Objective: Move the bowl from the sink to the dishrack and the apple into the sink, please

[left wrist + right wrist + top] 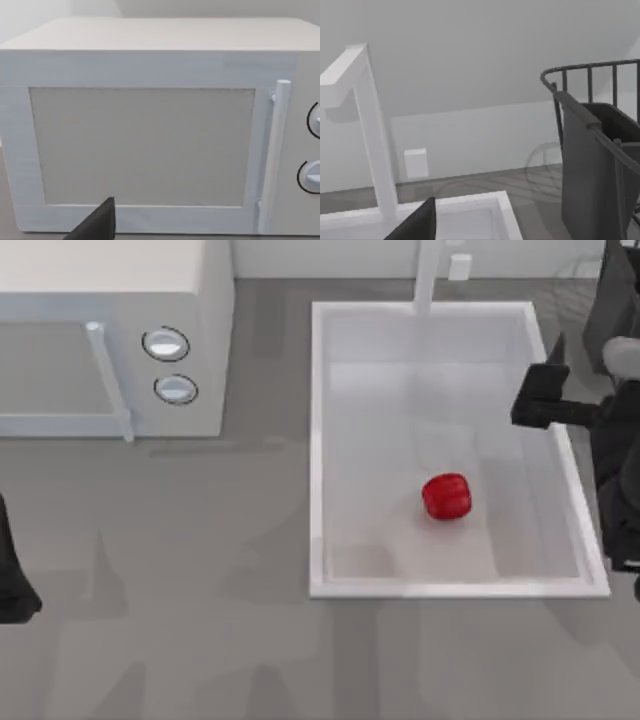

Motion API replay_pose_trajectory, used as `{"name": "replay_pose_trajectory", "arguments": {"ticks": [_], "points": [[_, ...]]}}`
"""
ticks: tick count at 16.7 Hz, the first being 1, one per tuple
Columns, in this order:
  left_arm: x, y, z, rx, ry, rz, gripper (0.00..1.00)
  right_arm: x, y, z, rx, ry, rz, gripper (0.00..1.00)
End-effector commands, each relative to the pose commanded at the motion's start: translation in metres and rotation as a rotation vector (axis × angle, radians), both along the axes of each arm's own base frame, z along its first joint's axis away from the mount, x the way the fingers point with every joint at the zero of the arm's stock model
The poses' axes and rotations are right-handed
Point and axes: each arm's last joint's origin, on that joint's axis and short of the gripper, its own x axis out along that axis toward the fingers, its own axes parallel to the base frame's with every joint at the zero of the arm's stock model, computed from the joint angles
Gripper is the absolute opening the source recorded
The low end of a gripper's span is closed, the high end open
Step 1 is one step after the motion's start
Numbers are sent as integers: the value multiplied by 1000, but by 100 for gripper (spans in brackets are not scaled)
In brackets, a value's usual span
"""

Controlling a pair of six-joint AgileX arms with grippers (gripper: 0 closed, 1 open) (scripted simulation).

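Note:
The red apple (446,497) lies on the floor of the white sink (450,589), in its front half, a little right of the middle. The bowl is out of view. My right gripper (545,380) hovers over the sink's right rim, up and to the right of the apple and well apart from it. The dark wire dishrack (590,145) stands beyond the sink's far right corner, and the right wrist view looks toward it. My left arm (12,580) is parked at the table's left edge.
A white microwave (120,300) with two round knobs (166,344) stands at the back left; the left wrist view faces its door (145,145). The pale faucet (428,280) rises at the sink's back edge. Grey counter lies between microwave and sink.

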Motion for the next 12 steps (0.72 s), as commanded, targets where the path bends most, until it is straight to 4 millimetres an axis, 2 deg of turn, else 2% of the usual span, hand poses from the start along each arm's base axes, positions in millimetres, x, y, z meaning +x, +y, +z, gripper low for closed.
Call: {"name": "replay_pose_trajectory", "arguments": {"ticks": [3,6,9,12], "points": [[0,0,0,0,0,0,100,-30,-41,37,17,-9,-32,100],[0,0,0,0,0,0,100,-73,-74,54,18,-16,-35,100],[0,0,0,0,0,0,100,-114,-95,50,5,-20,-8,100],[0,0,0,0,0,0,100,-143,-104,34,-18,-20,40,100]]}}
